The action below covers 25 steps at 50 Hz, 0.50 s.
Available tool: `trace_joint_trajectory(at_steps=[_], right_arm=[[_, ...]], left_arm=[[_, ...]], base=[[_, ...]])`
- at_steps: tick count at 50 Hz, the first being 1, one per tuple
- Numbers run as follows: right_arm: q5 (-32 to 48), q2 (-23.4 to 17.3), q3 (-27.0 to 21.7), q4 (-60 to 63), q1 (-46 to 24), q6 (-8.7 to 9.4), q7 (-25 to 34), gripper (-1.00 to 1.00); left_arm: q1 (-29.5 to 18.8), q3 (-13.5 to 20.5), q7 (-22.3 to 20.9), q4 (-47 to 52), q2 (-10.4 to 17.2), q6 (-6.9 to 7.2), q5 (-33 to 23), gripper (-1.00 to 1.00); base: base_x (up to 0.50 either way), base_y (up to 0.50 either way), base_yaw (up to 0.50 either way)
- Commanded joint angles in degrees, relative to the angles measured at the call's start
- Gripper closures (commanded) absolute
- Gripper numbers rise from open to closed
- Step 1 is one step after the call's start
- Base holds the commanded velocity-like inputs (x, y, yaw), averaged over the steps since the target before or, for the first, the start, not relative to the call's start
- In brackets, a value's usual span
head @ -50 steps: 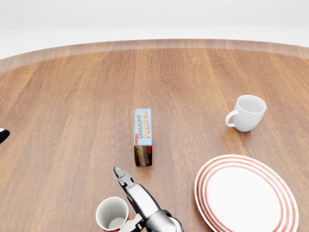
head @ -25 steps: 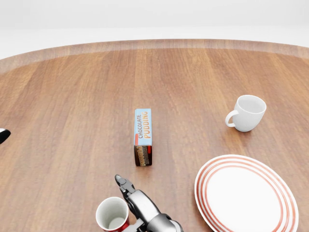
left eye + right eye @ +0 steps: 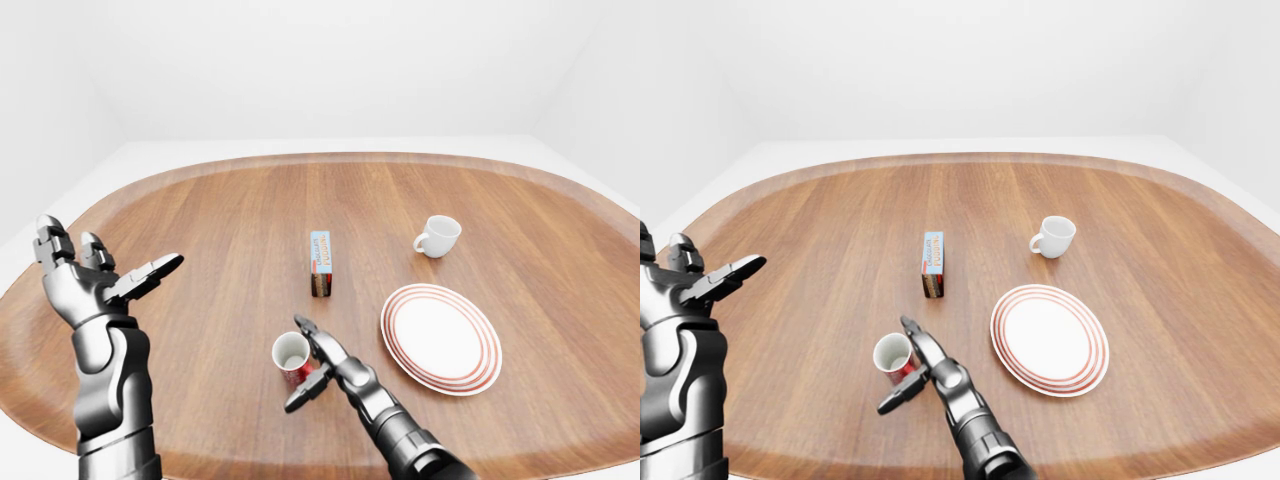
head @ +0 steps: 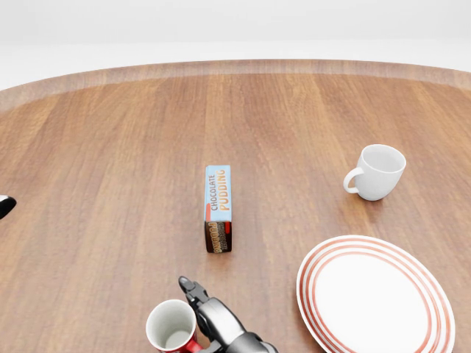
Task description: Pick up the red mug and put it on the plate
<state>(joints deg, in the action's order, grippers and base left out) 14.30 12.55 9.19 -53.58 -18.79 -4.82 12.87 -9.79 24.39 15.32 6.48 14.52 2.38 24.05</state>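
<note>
The right hand (image 3: 312,362) is reaching in beside the red mug (image 3: 292,356), its fingers spread open around the mug's right side, not yet clamped. The mug is standing upright, empty, just left of that hand and far nearer it than the raised, open left hand (image 3: 85,278). Farther right, the striped plate (image 3: 440,336) is lying bare; beyond, a pudding box (image 3: 320,263) and an empty white cup (image 3: 438,235) are standing.

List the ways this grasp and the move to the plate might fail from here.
1. The right hand stands open against the red mug, fingers not closed round it; closing now may push or tip it.
2. In the head view the mug sits at the bottom edge, partly cut off, so the grip is hard to watch.
3. The plate lies to the right; a loosely held mug might slip on the way there.
</note>
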Motion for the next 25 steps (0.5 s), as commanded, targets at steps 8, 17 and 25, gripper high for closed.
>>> trace_joint_trajectory(at_steps=[8,17,25], right_arm=[[-0.83,0.06,-0.95,-3.46,-0.82,-0.18,0.12,-1.00],[-1.60,0.02,-1.59,-5.41,-1.08,-0.18,-0.33,-1.00],[-1.61,0.04,-1.44,-4.75,-0.80,-0.18,-0.41,1.00]], left_arm=[[0.18,-0.09,0.07,0.30,-0.16,0.04,-0.08,-1.00],[0.27,-0.04,0.00,0.24,-0.15,-0.20,-0.05,-1.00],[-0.12,-0.15,-0.03,-0.58,-0.05,-0.61,-0.17,-1.00]], base=[[0.00,0.00,0.00],[0.00,0.00,0.00],[0.00,0.00,0.00]])
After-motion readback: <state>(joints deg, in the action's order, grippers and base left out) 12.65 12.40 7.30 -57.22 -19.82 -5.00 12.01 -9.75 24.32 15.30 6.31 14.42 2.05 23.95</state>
